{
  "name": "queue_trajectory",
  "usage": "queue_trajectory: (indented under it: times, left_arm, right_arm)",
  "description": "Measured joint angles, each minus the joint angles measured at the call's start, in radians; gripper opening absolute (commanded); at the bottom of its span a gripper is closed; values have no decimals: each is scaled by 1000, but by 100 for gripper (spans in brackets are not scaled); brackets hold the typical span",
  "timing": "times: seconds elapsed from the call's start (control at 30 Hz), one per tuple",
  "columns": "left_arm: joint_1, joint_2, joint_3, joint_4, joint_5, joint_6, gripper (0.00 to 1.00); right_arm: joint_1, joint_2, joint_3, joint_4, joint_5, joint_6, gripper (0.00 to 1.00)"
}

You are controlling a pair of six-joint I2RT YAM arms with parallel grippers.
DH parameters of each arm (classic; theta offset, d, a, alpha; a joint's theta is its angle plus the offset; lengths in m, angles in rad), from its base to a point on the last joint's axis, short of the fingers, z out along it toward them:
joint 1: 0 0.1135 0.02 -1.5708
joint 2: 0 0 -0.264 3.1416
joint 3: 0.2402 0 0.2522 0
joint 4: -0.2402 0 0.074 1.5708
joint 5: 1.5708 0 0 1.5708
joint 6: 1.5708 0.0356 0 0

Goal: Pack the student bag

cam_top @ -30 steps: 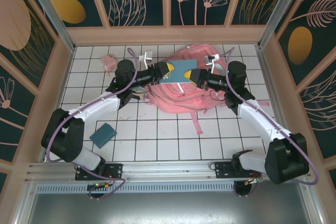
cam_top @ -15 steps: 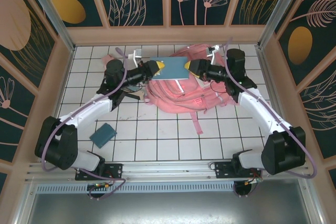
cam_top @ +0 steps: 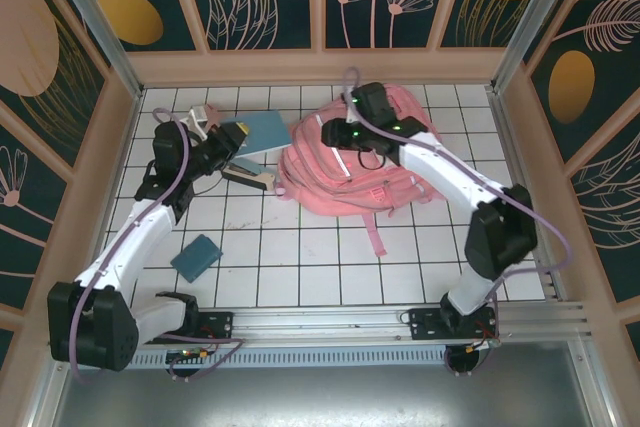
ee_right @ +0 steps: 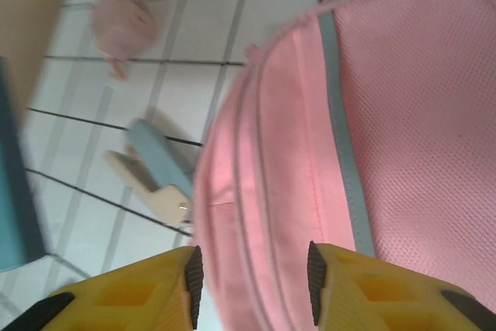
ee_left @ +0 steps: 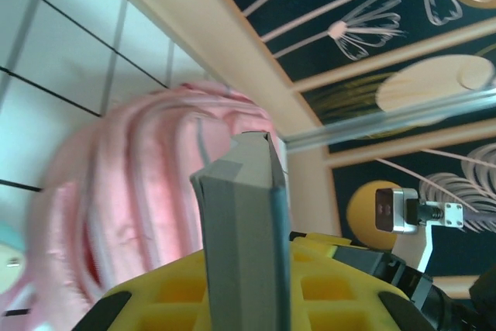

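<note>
Since the earlier frames, when both grippers clamped the blue book (ee_left: 242,230) above the student bag (cam_top: 365,167), the right gripper (ee_right: 250,275) has let go and the left gripper (cam_top: 234,135) has carried the book toward the upper left of the overhead view. Left jaws: closed on the book, which stands edge-on between the yellow fingers (ee_left: 163,300) in the left wrist view. Right jaws: apart, with nothing between them, positioned over the left edge of the bag; contact with the fabric cannot be determined. The bag lies on the white tiled table (cam_top: 300,267) in the upper centre of the overhead view, pale strip facing up, one strap trailing toward the lower edge. A blue-and-beige object (cam_top: 248,174) lies on the tiles just left of the bag, below the held book. A small pink box (cam_top: 205,115) sits near the upper left corner of the table, beside the left wrist. A teal pad (cam_top: 196,256) lies well apart in the lower left.
</note>
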Motion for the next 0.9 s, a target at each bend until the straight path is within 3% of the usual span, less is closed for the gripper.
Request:
queue_trajectory:
  times: [0.4,0.47,0.53,0.6,0.9]
  left_arm:
    - [0,-69,-64,-138,-66,73,0]
    - [0,-79,-73,-143,-68,76,0]
    - [0,-83,-78,-143,-67,80,0]
    - [0,-83,-80,-143,-63,82,0]
    - [0,-53,-136,-57,-24,50,0]
  right_arm:
    - [145,292,203,-127,334,-148,40]
    - [154,314,221,-144,369,-166,32]
    - [159,333,235,-154,398,-183,11]
    - [163,339,240,-161,418,-190,0]
    - [157,279,239,-163,433,-182,0]
